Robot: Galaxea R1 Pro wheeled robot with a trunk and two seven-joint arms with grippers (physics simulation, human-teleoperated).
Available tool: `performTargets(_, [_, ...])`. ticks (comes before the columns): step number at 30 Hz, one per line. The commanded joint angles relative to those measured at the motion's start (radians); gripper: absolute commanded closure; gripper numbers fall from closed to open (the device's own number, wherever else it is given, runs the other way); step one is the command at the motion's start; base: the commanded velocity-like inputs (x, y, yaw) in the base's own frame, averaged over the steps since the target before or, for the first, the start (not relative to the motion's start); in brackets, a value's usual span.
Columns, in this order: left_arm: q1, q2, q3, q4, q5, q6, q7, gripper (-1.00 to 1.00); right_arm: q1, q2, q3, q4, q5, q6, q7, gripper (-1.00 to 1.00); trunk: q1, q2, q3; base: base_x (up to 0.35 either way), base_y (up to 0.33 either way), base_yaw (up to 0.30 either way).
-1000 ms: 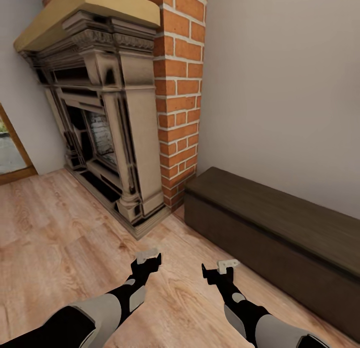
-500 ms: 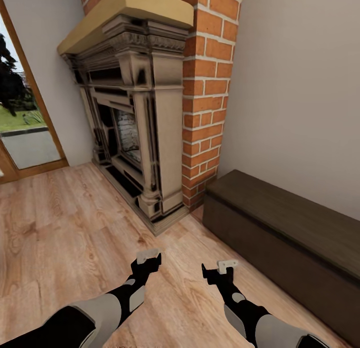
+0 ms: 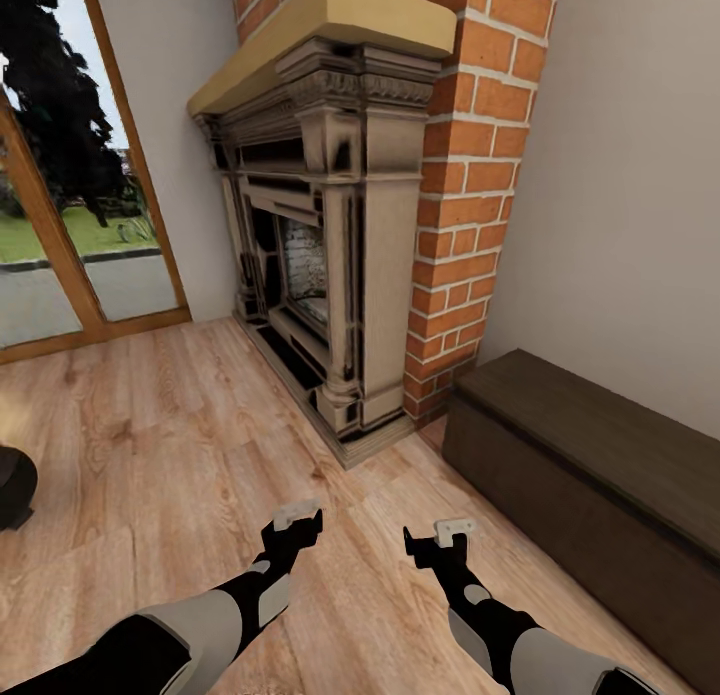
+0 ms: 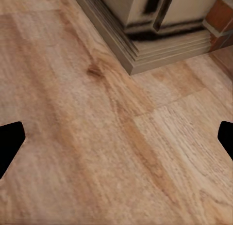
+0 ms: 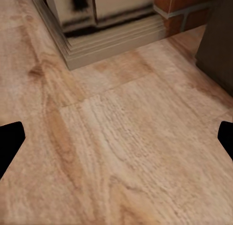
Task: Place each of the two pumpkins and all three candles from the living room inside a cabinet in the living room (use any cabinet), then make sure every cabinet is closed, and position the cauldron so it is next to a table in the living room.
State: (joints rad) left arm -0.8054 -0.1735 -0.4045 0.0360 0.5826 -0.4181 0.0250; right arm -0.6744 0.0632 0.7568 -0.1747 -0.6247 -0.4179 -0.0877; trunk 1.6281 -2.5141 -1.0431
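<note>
Both grippers, left (image 3: 297, 516) and right (image 3: 440, 535), spread empty over floor (image 3: 180, 425); cabinet (image 3: 590, 475) right, cauldron (image 3: 14, 485) far left.

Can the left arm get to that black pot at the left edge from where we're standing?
Probably not. The cauldron sits far out to the side of the left gripper, barely in frame. Bare floor lies between, so nothing blocks; the base likely must turn first.

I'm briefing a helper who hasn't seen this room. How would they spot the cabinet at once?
Find the tall brick chimney with the ornate fireplace in front. The cabinet sits on the floor along the plain wall just right of the bricks. It is the only long, low, dark brown wooden box there.
</note>
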Motion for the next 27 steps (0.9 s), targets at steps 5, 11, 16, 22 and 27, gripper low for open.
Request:
performTargets(5, [0.0, -0.001, -0.009, 0.004, 0.002, -0.005, 0.003, -1.0, -0.001, 0.0, 0.009, 0.0, -0.004, -0.002, -0.007, -1.0, 0.0, 0.0, 0.001, 0.0, 0.0, 0.284])
performTargets(11, [0.005, -0.001, -0.01, 0.004, 0.002, -0.005, 0.003, -1.0, 0.0, 0.0, 0.009, 0.0, -0.003, -0.002, -0.007, -1.0, 0.0, 0.0, 0.004, 0.0, 0.0, 0.284])
performTargets(16, [0.006, -0.001, -0.01, 0.004, 0.002, -0.005, 0.003, -1.0, -0.001, 0.0, 0.009, 0.0, -0.003, -0.002, -0.007, -1.0, 0.0, 0.0, 0.006, 0.0, 0.0, 0.284])
performTargets(22, [0.006, -0.001, -0.009, 0.004, 0.002, -0.005, 0.003, -1.0, -0.001, 0.0, 0.009, 0.0, -0.003, -0.002, -0.007, -1.0, 0.0, 0.0, 0.008, 0.0, 0.0, 0.284])
performTargets(27, [0.006, -0.001, -0.009, 0.004, 0.002, -0.004, 0.003, -1.0, -0.001, 0.0, 0.009, 0.0, -0.003, -0.002, -0.007, -1.0, 0.0, 0.0, 0.008, 0.0, 0.0, 0.284])
